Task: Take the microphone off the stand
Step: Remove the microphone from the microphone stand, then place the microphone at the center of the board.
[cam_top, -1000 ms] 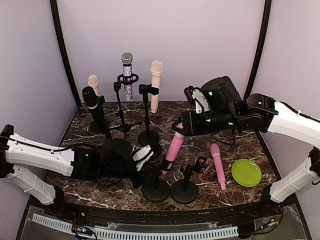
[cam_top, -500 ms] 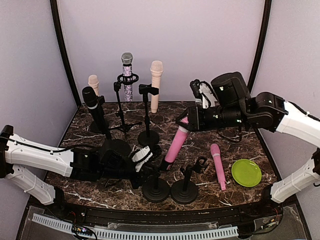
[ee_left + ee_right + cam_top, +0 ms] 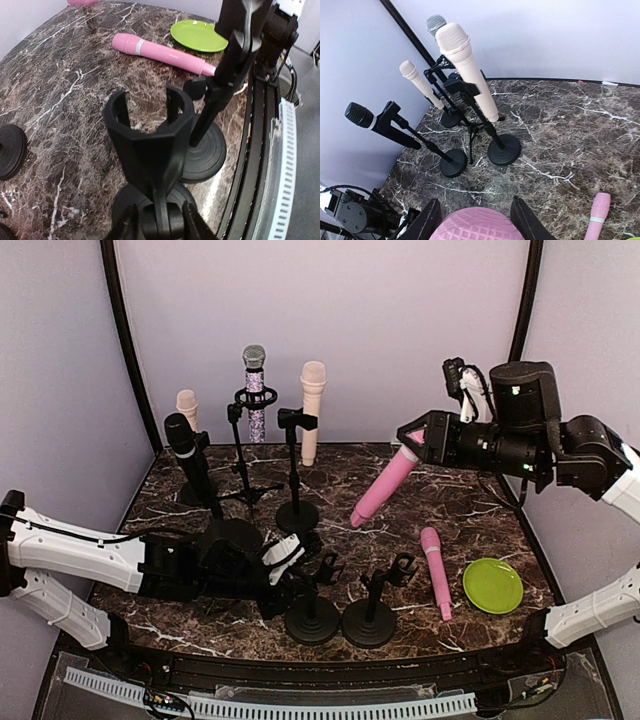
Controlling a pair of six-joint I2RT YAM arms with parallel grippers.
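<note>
Right wrist view showed the right gripper (image 3: 420, 436) squeezed shut on the round mesh head of the pink microphone (image 3: 477, 226), with one finger (image 3: 426, 222) on each side. The long pink body hung down on a slant in the air, above the desk (image 3: 400, 540) and well apart from every stand.

I think this microphone was hard and stiff, and light enough for one gripper. Its body looked smooth, so it could slip. Held only by the head, the long tail could swing. A hold nearer the middle would likely be steadier.

The left gripper (image 3: 157, 222) was down low, opening around the thin stem of the stand (image 3: 312, 618). The clip (image 3: 150, 120) on top of that stand was empty, so the taking-out part looked done.

I counted six microphones:
- two pink ones, the held one and a second pink microphone (image 3: 435, 570) lying flat on the desk
- a big peach microphone (image 3: 312, 410)
- a small peach microphone (image 3: 187, 405)
- a black microphone (image 3: 185, 445)
- a sparkly microphone (image 3: 254, 380)

I counted six stands too. Four at the back each held a microphone. Two at the front were empty: the one at the left gripper and the other empty stand (image 3: 372, 615) just beside it.

One green plate (image 3: 492, 585) sat near the lying pink one.
</note>
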